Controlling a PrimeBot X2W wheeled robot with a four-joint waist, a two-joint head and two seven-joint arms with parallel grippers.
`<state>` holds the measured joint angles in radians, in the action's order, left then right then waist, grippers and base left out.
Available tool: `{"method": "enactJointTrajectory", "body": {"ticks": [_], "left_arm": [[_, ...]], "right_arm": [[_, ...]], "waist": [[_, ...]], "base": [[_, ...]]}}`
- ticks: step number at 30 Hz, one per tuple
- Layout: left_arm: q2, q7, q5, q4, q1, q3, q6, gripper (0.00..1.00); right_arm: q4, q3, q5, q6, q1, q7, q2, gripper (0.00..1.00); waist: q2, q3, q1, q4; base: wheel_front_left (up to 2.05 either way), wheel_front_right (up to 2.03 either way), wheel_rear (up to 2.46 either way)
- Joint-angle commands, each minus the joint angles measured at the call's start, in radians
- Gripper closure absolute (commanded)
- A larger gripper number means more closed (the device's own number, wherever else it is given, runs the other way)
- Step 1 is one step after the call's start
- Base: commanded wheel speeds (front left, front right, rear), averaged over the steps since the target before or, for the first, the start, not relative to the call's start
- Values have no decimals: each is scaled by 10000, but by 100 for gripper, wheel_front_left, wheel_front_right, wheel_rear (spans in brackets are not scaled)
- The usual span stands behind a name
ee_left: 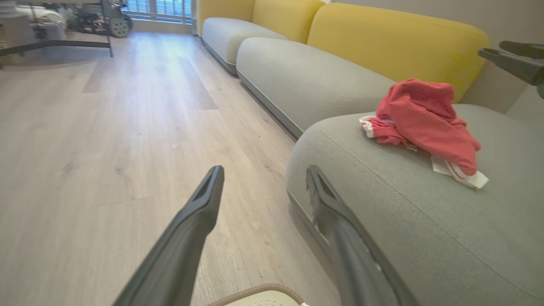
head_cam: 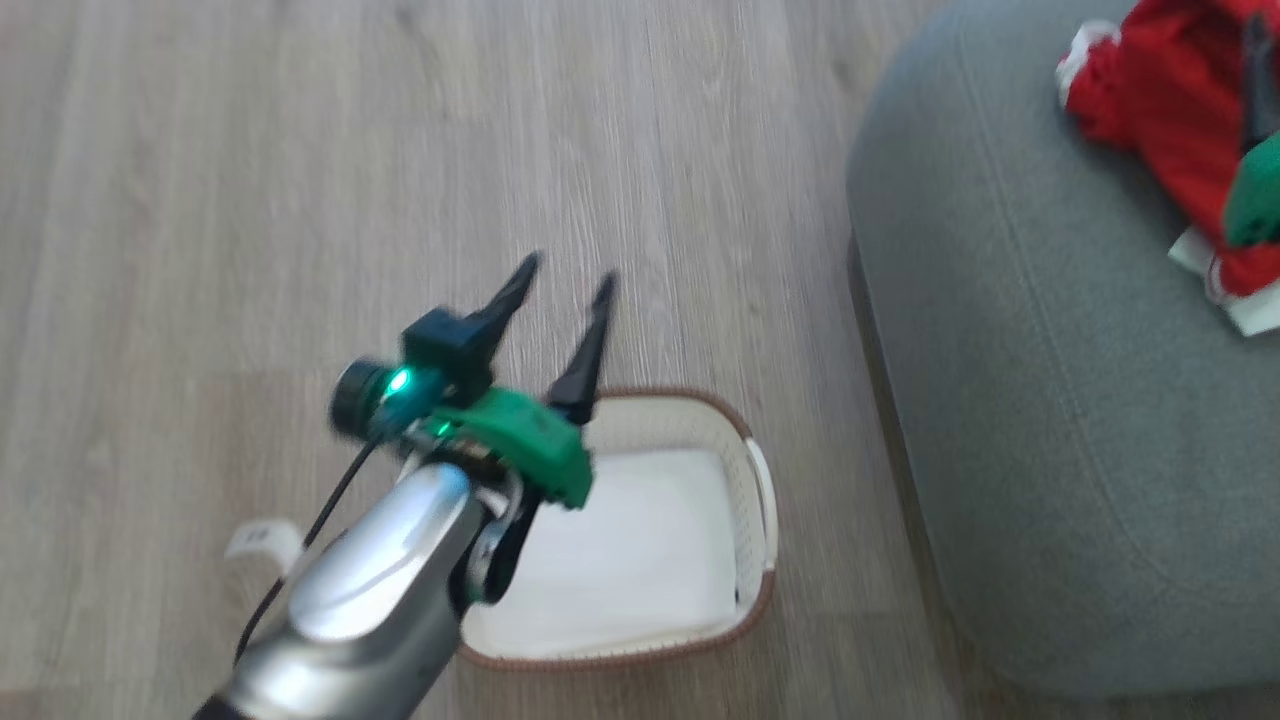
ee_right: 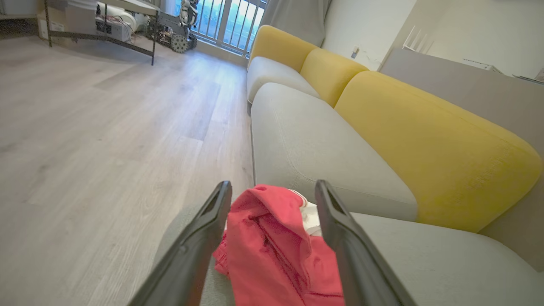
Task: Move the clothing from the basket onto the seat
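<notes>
Clothing lies in a crumpled red heap with white trim on top of the seat, near its rounded end. Left wrist view shows the heap resting on the seat cushion, with a white edge trailing out to one side.

Right gripper hangs over the seat, fingers spread wide. The clothing shows between and below them, with nothing pinched. In the left wrist view the right gripper sits above the seat and apart from the heap.

Basket stands on the wood floor just beside the seat's front edge, its inside showing white. A sliver of its brown rim shows in the left wrist view.

Left gripper is off the seat, over the basket's side farther from it. Its fingers are spread and hold nothing.

Yellow backrests rise behind the seat.
</notes>
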<state>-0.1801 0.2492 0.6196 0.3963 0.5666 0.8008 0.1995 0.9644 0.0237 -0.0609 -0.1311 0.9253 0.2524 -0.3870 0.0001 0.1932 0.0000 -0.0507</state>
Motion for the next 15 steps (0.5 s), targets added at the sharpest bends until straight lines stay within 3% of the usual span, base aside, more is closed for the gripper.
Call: {"method": "enactJointTrajectory", "body": {"ticks": [1, 15], "left_arm": [[-265, 122, -12, -294, 30, -526, 119, 0], [-861, 125, -580, -1475, -3064, -3186, 756, 0]], "right_arm": [[-401, -182, 117, 4, -122, 92, 83, 0], [-2989, -32, 1200, 4, -3388, 93, 2034, 0]], "waist": [[-1, -592, 0, 161], [-1, -1914, 0, 646]], "base": [[0, 0, 0], [0, 0, 0]]}}
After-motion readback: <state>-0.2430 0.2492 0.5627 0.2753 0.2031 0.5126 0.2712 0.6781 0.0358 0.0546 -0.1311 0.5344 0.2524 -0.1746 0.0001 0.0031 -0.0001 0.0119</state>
